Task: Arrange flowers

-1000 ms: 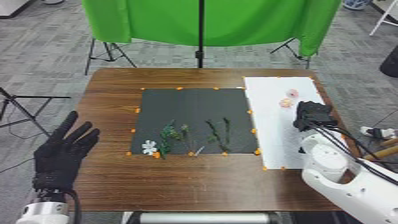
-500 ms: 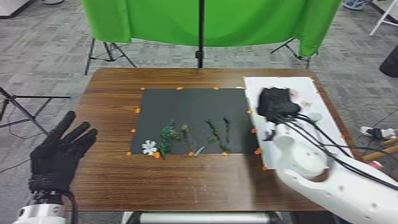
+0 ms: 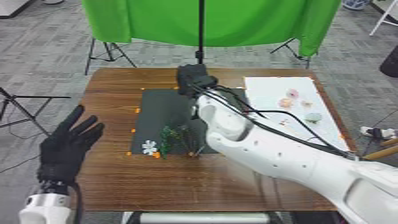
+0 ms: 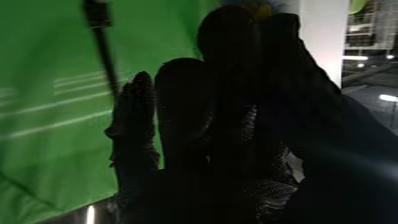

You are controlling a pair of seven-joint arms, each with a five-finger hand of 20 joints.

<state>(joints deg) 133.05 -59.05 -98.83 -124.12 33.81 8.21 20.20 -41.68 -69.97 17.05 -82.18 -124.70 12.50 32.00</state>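
In the head view my right hand point(image 3: 195, 79) is above the black sheet's point(image 3: 155, 107) far edge. In the right wrist view the thumb and a finger of my right hand point(image 4: 226, 100) meet on a small yellow-orange flower part point(image 4: 258, 8); the rest of it is hidden. Green stems point(image 3: 168, 136) lie on the sheet's near part, beside a white flower point(image 3: 149, 146); my right arm covers other stems. Pink flowers point(image 3: 292, 93) and a pale green one point(image 3: 313, 117) lie on the white paper point(image 3: 266, 90). My left hand point(image 3: 64, 155) is open left of the table.
The brown table point(image 3: 115, 185) has orange markers point(image 3: 138, 110) round the sheet. A green cloth point(image 3: 151, 22) on a black stand point(image 3: 200, 54) hangs behind the table. My right arm point(image 3: 266, 152) crosses the table from the near right corner.
My right hand has moved left and away, from the white paper to the black sheet's far edge. Flowers on the paper that it covered are uncovered. My left hand has barely shifted.
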